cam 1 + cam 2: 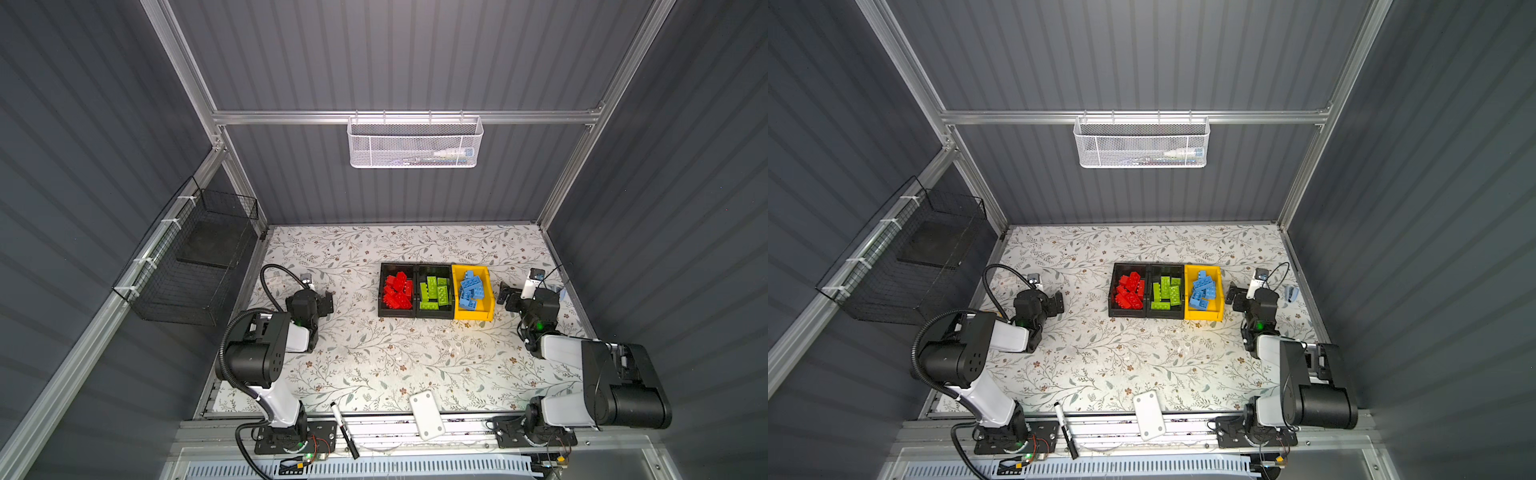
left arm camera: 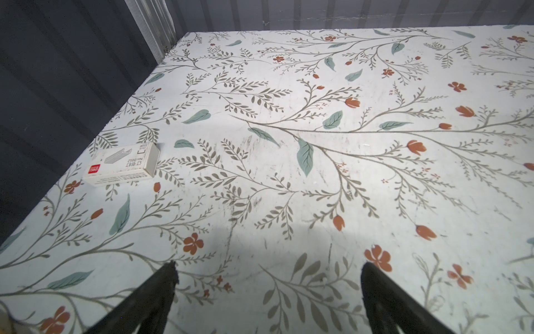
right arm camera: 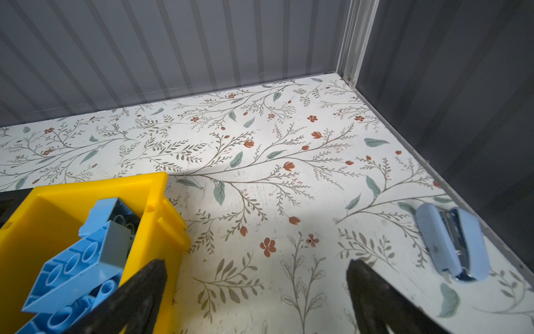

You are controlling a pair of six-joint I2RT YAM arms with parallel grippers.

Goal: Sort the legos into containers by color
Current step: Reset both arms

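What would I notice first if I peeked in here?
The bright bricks in the middle of the flowery table: red legos in the outer black bin, green legos in the middle black bin, and blue legos in the yellow bin, all three bins in a row. A robot arm stands on each side, the left tool and right tool both open and empty.

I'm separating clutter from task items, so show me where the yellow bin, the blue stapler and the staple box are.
yellow bin (image 3: 86, 188), right wrist view, on its rim.
blue stapler (image 3: 433, 237), right wrist view, on one blue shell.
staple box (image 2: 122, 162), left wrist view, on its printed top face.
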